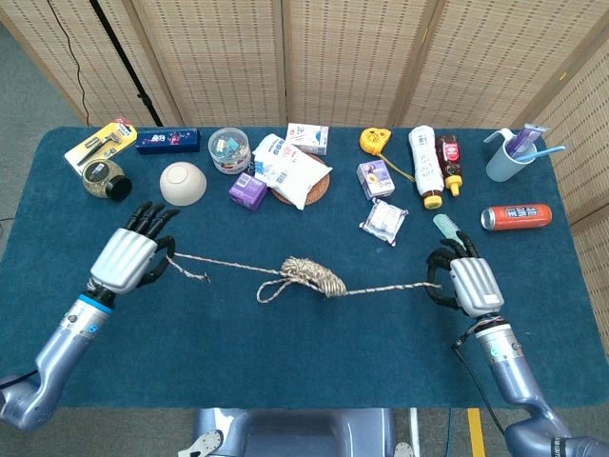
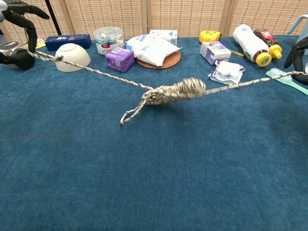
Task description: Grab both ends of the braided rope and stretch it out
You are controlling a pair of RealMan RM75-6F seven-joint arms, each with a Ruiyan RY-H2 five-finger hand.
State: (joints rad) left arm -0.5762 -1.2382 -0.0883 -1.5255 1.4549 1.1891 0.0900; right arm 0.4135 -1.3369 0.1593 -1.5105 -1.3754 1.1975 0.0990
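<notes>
A braided rope runs nearly taut across the blue table, with its bundled coil lifted in the middle and a small loop hanging from it. My left hand grips the rope near its left end; a short tail sticks out past the fingers. In the chest view only the fingers of that hand show at the top left corner. My right hand holds the right end, and shows at the right edge of the chest view.
Along the far side stand a white bowl, a purple box, a white packet on a wicker mat, sauce bottles, a red can and a cup. A mint brush lies just beyond my right hand.
</notes>
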